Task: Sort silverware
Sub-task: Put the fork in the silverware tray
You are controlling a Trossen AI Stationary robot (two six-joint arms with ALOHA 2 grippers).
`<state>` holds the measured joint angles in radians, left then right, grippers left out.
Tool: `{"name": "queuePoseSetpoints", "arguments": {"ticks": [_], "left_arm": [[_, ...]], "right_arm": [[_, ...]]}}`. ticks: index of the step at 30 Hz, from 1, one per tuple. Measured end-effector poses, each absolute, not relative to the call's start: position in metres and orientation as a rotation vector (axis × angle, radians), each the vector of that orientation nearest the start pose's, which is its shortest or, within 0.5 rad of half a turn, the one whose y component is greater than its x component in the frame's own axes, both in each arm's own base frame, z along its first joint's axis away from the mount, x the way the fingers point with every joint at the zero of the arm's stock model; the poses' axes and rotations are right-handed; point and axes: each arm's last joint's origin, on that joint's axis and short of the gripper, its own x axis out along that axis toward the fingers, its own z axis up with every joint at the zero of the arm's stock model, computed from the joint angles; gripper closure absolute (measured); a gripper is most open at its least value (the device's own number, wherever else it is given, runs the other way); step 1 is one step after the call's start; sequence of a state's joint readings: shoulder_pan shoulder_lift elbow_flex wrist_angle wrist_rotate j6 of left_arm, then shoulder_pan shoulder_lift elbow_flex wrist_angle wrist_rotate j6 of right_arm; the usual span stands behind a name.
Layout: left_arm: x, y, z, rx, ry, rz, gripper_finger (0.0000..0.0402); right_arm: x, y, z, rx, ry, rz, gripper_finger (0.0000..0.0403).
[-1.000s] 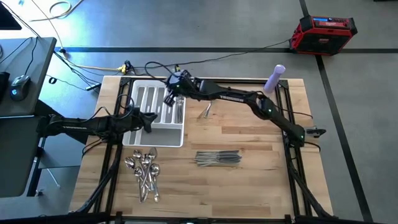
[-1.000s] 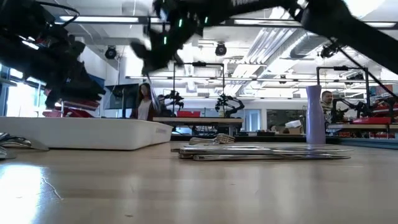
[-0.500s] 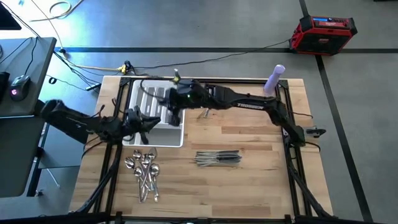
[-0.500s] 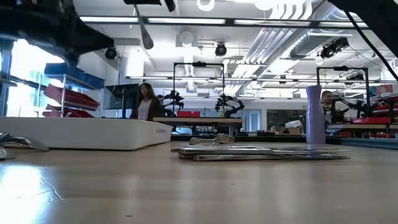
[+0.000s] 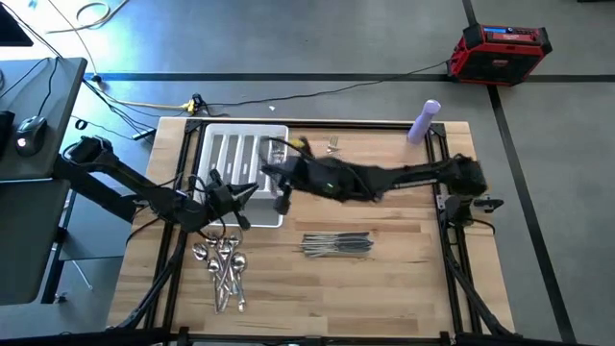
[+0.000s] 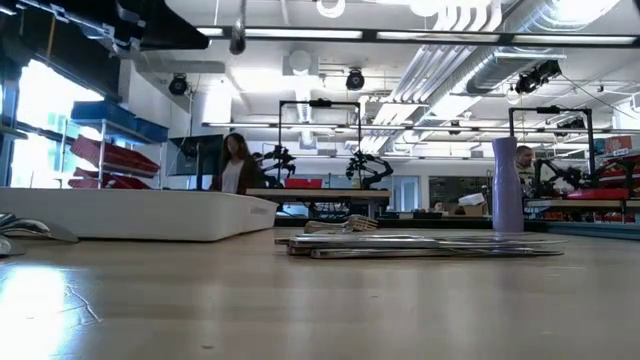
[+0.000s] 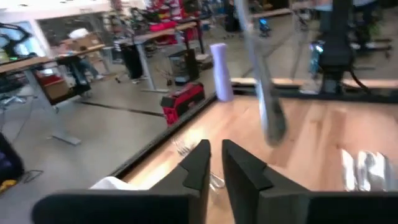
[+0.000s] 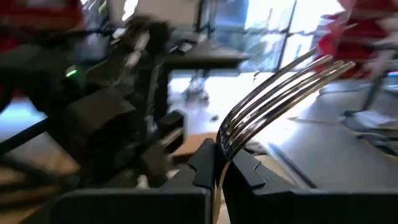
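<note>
The wooden table (image 5: 384,211) carried the white tray (image 5: 213,154) toward its far left part, and the silverware lay in several groups around it: a bundle of knives (image 5: 336,244) near the middle front, a heap of spoons (image 5: 223,267) in front of the tray, and one loose fork (image 5: 332,145) at the far edge, while a few pieces already lay in the tray's compartments. A purple bottle (image 5: 423,121) stood at the far right corner. The right arm stretched across the table, and the right gripper (image 8: 217,163) was clamped together on a fork (image 8: 273,93), whose tines pointed away from the wrist; this gripper hung beside the right edge of the tray. The left gripper (image 7: 214,163) was over the near edge of the tray, its fingers almost together with only a thin gap, and I could not see anything between them; a blurred spoon-like shape (image 7: 264,93) hung in front of it, and I could not tell what held it. In my judgement the step in hand was bringing the two raised grippers together, to pass the fork to the left one or re-grip it. The next move probably calls for opening the left gripper and closing it on the fork before the right fingers part, so it does not fall.
</note>
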<state>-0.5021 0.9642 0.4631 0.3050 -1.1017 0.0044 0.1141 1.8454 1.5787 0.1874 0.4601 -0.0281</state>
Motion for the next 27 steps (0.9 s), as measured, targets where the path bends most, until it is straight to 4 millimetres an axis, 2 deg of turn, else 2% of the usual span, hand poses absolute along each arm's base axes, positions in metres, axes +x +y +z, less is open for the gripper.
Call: {"name": "queuePoseSetpoints", "arguments": {"ticks": [3,6,9,12,16,20,27], "left_arm": [[0.191,-0.077,0.24,0.137,0.155,0.524,0.0324],[0.203,-0.083,0.24,0.147,0.17,0.521,0.027],[0.215,-0.089,0.236,0.178,0.198,0.54,0.0221],[0.23,-0.095,0.229,0.225,0.232,0.594,0.0193],[0.252,-0.106,0.223,0.36,0.28,0.705,0.0184],[0.271,-0.116,0.22,0.468,0.311,0.838,0.0185],[0.293,-0.128,0.213,0.577,0.356,0.926,0.0206]], "right_arm": [[0.418,0.049,0.319,-0.012,-0.03,-0.434,0.0403],[0.406,0.059,0.299,0.047,-0.128,-0.5,0.0403],[0.402,0.064,0.283,0.118,-0.192,-0.493,0.0403],[0.406,0.068,0.273,0.136,-0.198,-0.487,0.0403],[0.412,0.071,0.265,0.134,-0.19,-0.496,0.0403],[0.412,0.071,0.265,0.141,-0.198,-0.503,0.0403],[0.412,0.073,0.264,0.161,-0.186,-0.509,0.0403]]}}
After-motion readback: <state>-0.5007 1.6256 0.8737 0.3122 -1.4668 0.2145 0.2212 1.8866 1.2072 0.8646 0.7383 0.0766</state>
